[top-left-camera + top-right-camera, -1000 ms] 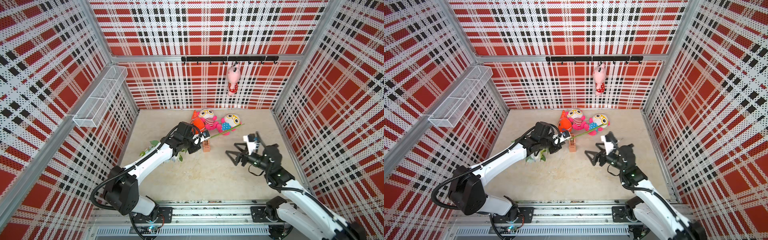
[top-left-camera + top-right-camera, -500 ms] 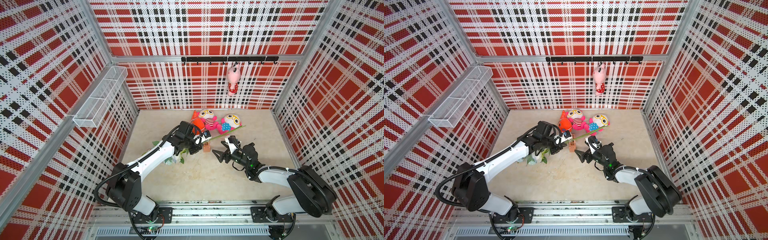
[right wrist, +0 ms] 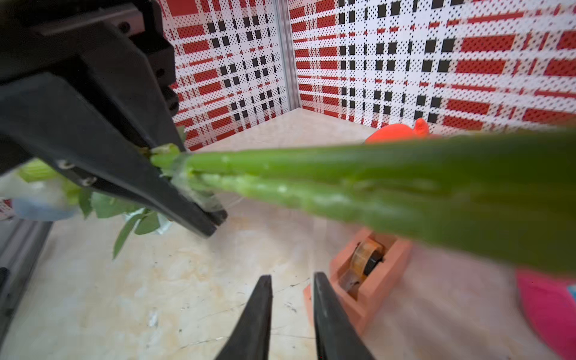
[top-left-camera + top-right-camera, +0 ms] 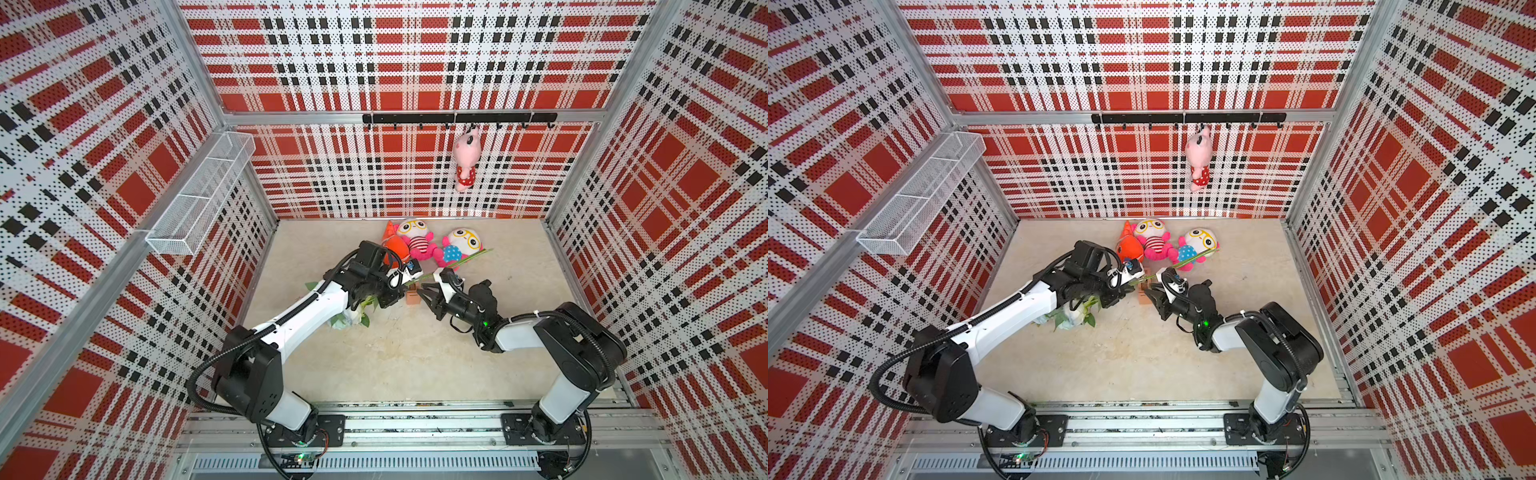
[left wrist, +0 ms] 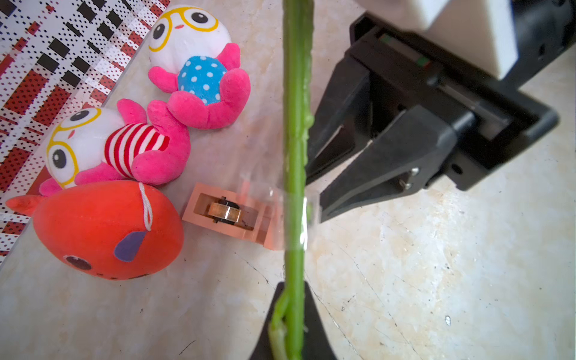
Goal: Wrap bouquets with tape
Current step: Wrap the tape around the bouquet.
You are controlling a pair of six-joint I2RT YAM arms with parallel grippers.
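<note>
the bouquet [image 4: 353, 316], white blooms down and green stems raised aslant with clear tape around them, hangs above the peach tape dispenser [image 5: 229, 215] on the floor.

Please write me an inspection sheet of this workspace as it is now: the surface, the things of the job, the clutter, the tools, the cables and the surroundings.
Surface: beige table, hairline cracks and small marks.
Job's things: bouquet held off the table by its stems; clear tape runs from the dispenser onto the stems.
Clutter: orange fish and two pink plush toys near the back wall.
Tools: left tool shut on the stems; right tool narrowly open beside the dispenser, holding nothing.
Cables: black hoses along both arms, not snagged.
Surroundings: plaid walls, wire basket, pink toy hanging from a hook rail.
</note>
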